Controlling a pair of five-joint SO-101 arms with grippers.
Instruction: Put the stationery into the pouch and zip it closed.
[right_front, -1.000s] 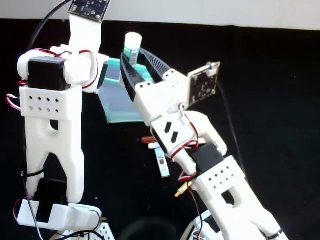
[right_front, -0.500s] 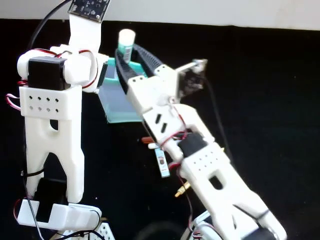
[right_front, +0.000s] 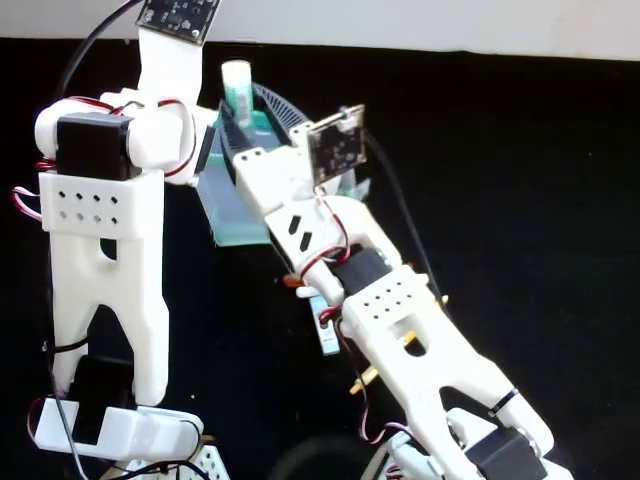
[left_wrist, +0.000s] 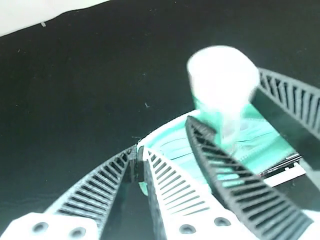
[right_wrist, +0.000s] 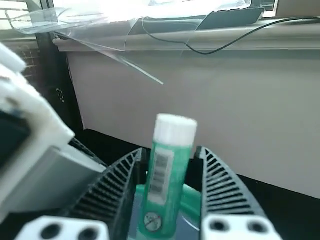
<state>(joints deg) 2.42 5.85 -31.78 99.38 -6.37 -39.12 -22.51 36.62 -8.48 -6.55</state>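
Gripping a glue stick (right_wrist: 167, 170) at the pouch (right_front: 236, 218)

The right gripper (right_wrist: 170, 152) clamped the green stick between ribbed black fingers, its white cap poking past their tips. A barcode label ran down its side; the print was too blurred to read. The left gripper (left_wrist: 136, 167) pinched the soft teal pouch's edge. Pens (right_front: 326, 335) lay on the black table (right_front: 540, 200), partly hidden under the right arm.

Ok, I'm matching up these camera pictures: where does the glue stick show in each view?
High view: glue stick near the top, over the pouch, in the right tool.
Left wrist view: glue stick close up, in front of the pouch.
Right wrist view: glue stick upright between the tool's fingers.
Shared landmark: the ribbed black fingers gripping it.
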